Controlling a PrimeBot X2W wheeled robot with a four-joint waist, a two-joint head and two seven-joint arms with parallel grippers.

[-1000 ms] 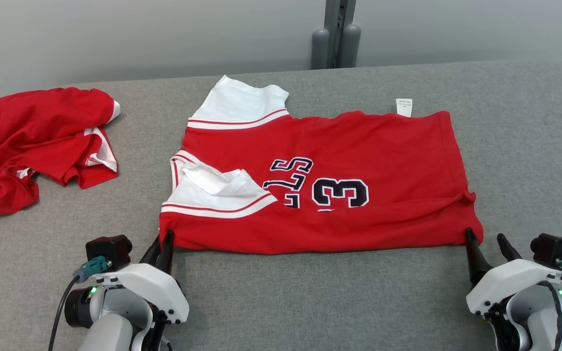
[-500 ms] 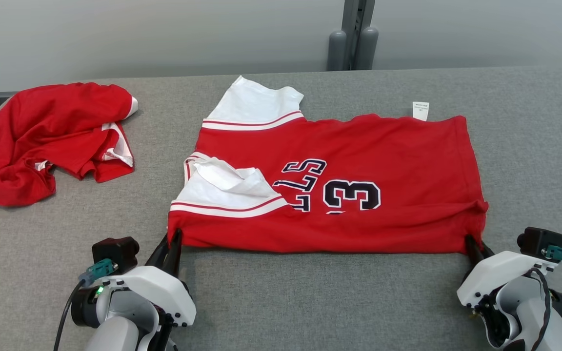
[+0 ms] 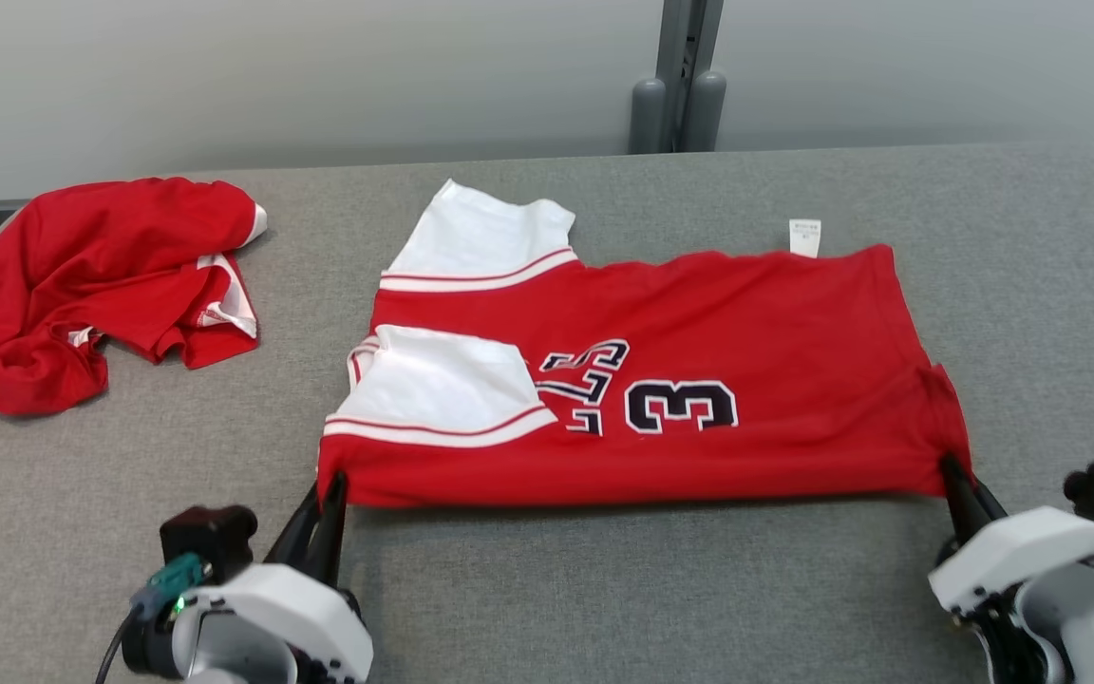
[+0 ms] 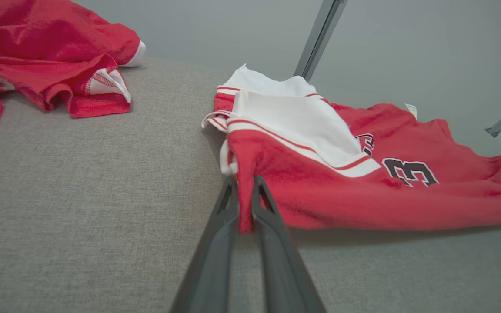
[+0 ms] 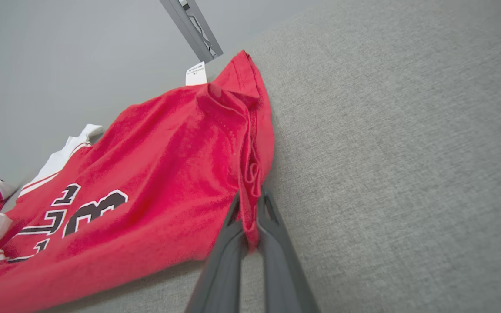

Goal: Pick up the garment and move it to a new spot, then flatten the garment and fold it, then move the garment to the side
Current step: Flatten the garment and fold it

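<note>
Here, the left gripper point(image 3: 327, 489), at the lower left of the head view, is clamping its two dark fingers on the near left corner of the red jersey point(image 3: 718, 332), and the right gripper point(image 3: 955, 475), at the lower right, is pinching the near right corner likewise. The jersey is lying across the middle of the frame on the grey table point(image 3: 604, 589), its near edge hanging slightly raised between the two grips. It is looking light, soft and limp, so holding both corners with the edge taut seems best, while a second red garment point(image 3: 82, 285) is sitting crumpled at the upper left.
</note>
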